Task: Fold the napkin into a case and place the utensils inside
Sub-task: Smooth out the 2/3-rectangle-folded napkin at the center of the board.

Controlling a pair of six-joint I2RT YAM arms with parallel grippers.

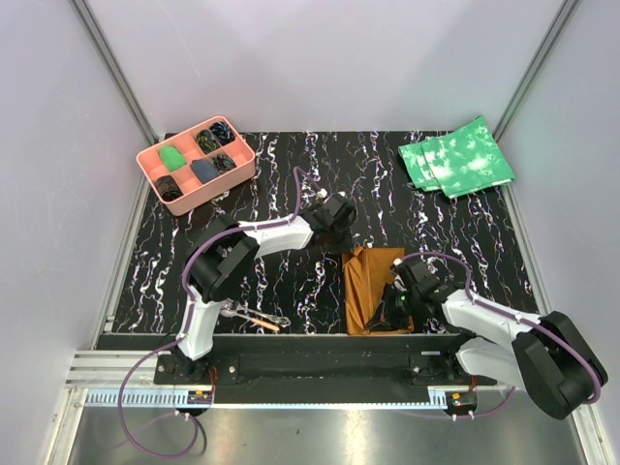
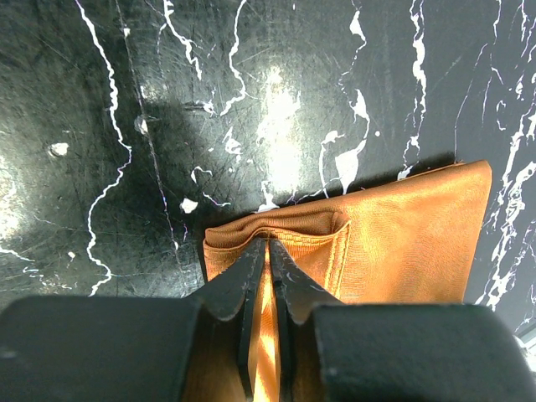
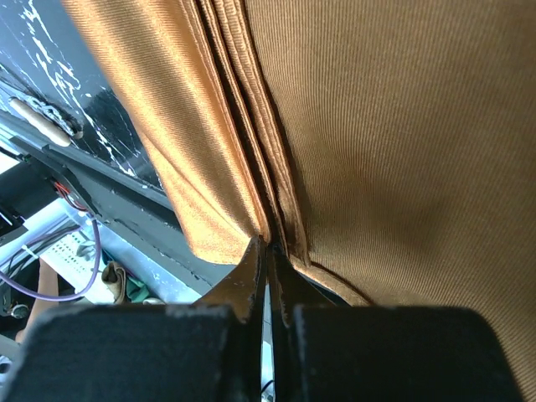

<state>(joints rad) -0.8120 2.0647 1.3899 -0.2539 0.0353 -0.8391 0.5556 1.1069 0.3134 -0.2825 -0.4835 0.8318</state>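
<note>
The rust-brown napkin (image 1: 368, 281) lies folded in several layers as a narrow oblong near the table's front edge, right of centre. My left gripper (image 1: 347, 235) is at its far end and is shut on a fold of the cloth, as the left wrist view shows (image 2: 268, 243), with the napkin (image 2: 402, 239) spreading to the right. My right gripper (image 1: 392, 308) is at the near end, shut on the layered edge (image 3: 270, 241) of the napkin (image 3: 402, 126). The utensils (image 1: 254, 317), a silver fork and a piece with an orange-tan end, lie by the left arm's base; one end shows in the right wrist view (image 3: 33, 117).
A pink compartment tray (image 1: 155, 160) with small items stands at the back left. Green mottled cloths (image 1: 455, 157) lie stacked at the back right. The black marbled table top (image 1: 291, 174) ends at a metal rail (image 1: 310, 344) just in front of the napkin.
</note>
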